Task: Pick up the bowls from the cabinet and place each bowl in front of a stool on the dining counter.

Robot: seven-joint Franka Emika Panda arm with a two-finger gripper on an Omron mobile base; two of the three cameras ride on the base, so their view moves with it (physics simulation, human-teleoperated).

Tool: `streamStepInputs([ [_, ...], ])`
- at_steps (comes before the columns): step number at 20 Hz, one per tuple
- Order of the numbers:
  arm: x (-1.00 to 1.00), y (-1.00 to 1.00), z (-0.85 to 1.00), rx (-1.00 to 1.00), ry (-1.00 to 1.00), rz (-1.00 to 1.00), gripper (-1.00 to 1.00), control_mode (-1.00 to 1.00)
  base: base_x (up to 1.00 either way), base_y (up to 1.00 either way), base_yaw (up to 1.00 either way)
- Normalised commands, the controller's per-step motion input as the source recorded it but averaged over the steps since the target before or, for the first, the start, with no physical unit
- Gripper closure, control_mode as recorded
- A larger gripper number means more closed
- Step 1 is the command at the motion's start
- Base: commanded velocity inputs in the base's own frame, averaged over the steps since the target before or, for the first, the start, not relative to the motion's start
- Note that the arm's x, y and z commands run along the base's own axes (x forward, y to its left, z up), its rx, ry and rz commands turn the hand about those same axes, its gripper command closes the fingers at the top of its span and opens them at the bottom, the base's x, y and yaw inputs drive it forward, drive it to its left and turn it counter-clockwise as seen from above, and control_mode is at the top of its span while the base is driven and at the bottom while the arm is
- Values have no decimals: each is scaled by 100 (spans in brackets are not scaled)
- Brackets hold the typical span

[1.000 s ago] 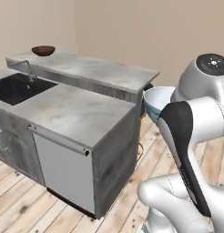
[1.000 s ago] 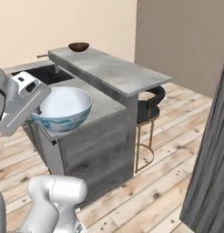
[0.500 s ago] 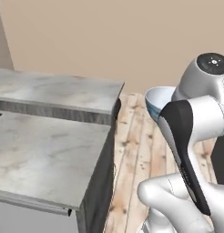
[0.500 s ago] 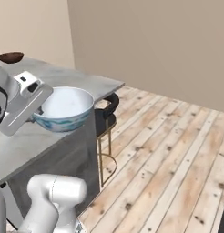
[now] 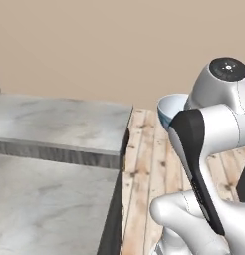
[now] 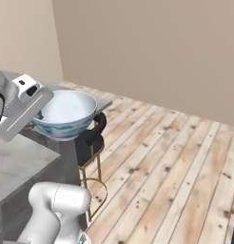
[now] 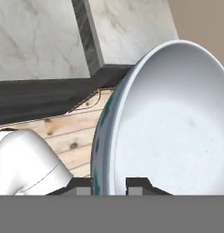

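Gripper (image 7: 109,184) pinching rim of white bowl (image 7: 173,123), one finger (image 7: 79,185) outside, other inside. Bowl hanging in air past fingers, over floor, short of counter (image 6: 14,157) end and stool (image 6: 90,140).

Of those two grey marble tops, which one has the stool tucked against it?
The higher one, the dining counter. The black stool with gold legs stands at its end, just beyond the white bowl pinched in the gripper. The lower counter sits nearer the robot.

White bowl (image 5: 170,107) mostly clear of the arm, stool (image 6: 90,138) half behind that bowl, dining counter (image 5: 60,124) cut off at left.
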Motion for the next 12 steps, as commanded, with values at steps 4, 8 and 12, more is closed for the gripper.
streamStepInputs([
  [4,0,0,0,0,0,0,100,100,82,-56,0],
  [8,0,0,0,0,0,0,100,100,100,-28,0],
  [12,0,0,0,0,0,0,100,100,100,-22,0],
])
